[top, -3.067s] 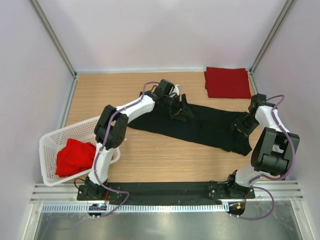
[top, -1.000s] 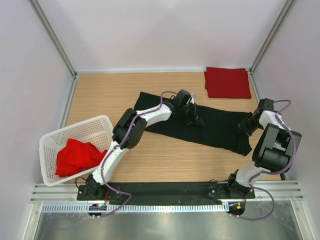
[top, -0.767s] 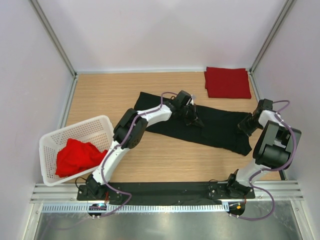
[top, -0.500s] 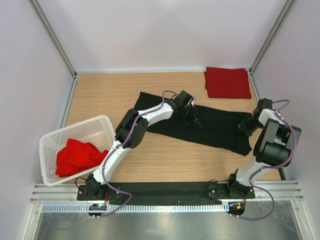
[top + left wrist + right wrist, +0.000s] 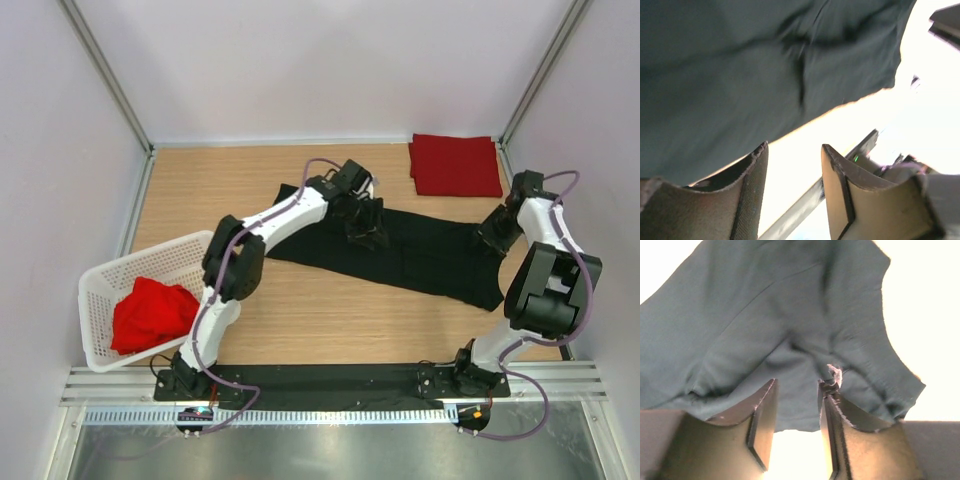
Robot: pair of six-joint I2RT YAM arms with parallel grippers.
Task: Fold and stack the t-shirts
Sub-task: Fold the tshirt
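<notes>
1. Over the plain black cotton t-shirt (image 5: 430,255) spread on the desk (image 5: 330,310), the left tool (image 5: 366,230) has shifted leftward, fingers parted, empty.
2. At its right end, the right tool (image 5: 488,238) has edged farther back, likewise parted, empty.

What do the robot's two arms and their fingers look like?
Both the left arm and right arm have white links between bulky black joints, with a lavender cable looping along each. The left gripper and right gripper carry blunt wedge-shaped fingers, grey-brown in the wrist views, with darker inner faces.
</notes>
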